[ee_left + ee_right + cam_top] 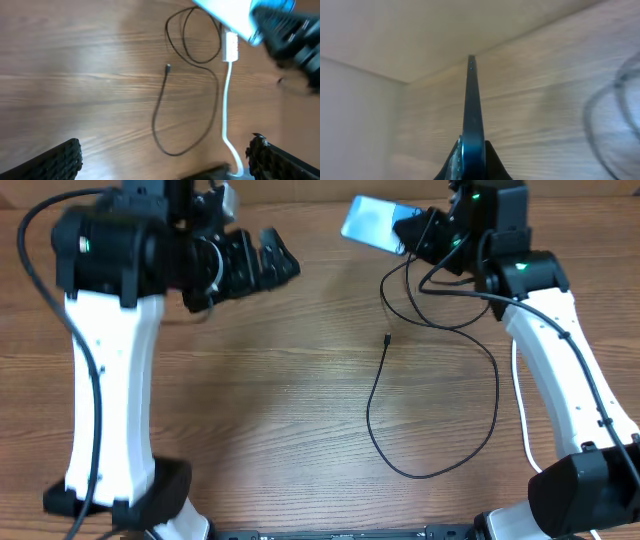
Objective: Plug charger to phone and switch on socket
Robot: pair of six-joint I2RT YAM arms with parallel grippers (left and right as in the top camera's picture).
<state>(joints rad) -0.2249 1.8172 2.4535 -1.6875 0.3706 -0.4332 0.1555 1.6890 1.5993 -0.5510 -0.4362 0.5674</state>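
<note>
At the far right of the table (250, 400), hold the raised phone (366, 222) steady in your tightly closed right fingers (415, 235), then lower your wide-open, empty left fingers (272, 262) squarely over the loose mid-table tip of the charger (387, 340), pinching just behind it.

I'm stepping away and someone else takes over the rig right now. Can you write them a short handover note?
Pincers: left pincer open, empty, above the table; right pincer shut on the phone, held tilted at the far side.
Things: charger lies loose on the table, its connector tip free, apart from the phone. The socket lies near the right arm; its switch cannot be read.
Done: phone grasped.
Left: connector tip into phone, then switch on socket.
</note>
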